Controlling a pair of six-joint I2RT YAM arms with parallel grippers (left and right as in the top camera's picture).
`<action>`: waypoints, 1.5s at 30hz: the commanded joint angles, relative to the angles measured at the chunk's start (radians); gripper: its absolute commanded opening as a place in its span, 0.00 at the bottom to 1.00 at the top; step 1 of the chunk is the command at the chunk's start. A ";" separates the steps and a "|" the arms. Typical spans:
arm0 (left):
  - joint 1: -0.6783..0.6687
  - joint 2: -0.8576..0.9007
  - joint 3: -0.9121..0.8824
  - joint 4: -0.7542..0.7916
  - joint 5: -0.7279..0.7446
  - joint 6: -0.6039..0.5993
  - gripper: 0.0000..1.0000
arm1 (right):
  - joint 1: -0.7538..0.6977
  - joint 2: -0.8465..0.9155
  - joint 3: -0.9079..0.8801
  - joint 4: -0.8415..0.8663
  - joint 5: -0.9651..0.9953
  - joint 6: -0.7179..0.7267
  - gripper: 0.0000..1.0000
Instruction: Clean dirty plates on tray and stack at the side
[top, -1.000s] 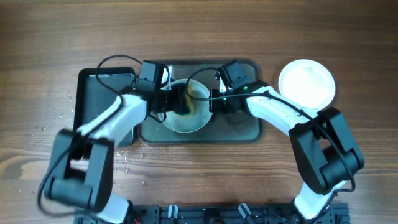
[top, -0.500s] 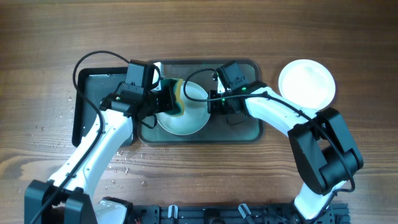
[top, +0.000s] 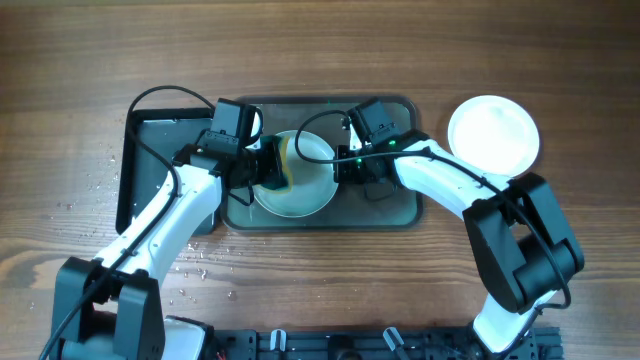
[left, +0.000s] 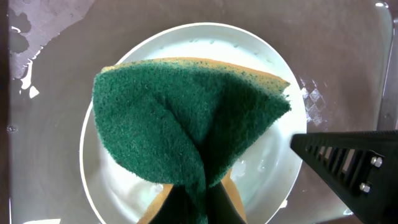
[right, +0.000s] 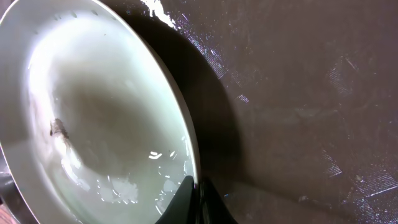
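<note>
1. The wooden tabletop (top: 320, 50) holds everything.
2. The big tray (top: 400, 212) sits in the middle. A thinner black tray (top: 150, 180) lies just beside it on the left. Neither one has moved.
3. A pale plate (top: 312, 192) lies in the big tray, toward its left side. It is wet and sits where it sat a second ago. A white plate (top: 493, 133) rests on the tabletop to the right, apart from the big tray. It looks clean, so I think the stack begins there.
4. A green and yellow sponge (top: 284, 166) is over the left part of the pale plate. A second ago it was closer to the middle. Then it slid out to the left edge. Now it is a little way back in. That looks like rubbing back and forth, so the washing is not over yet.
5. The left fingers (left: 198, 202) are clamped on the sponge and fold it. The right fingers (right: 196, 198) pinch the pale plate's rim and have not moved. They seem to keep it from sliding.
6. A tiny brown smudge (right: 57, 127) shows on the pale plate. I think it needs more rubbing.
</note>
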 joint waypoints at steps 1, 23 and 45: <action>0.004 0.008 -0.012 0.009 -0.017 0.012 0.04 | 0.004 0.013 -0.007 0.002 -0.019 -0.007 0.04; -0.031 0.304 -0.068 0.198 0.197 -0.089 0.04 | 0.004 0.013 -0.007 0.002 -0.019 -0.007 0.04; -0.015 -0.018 -0.055 0.316 0.269 -0.089 0.04 | 0.004 0.013 -0.007 0.002 0.000 -0.007 0.04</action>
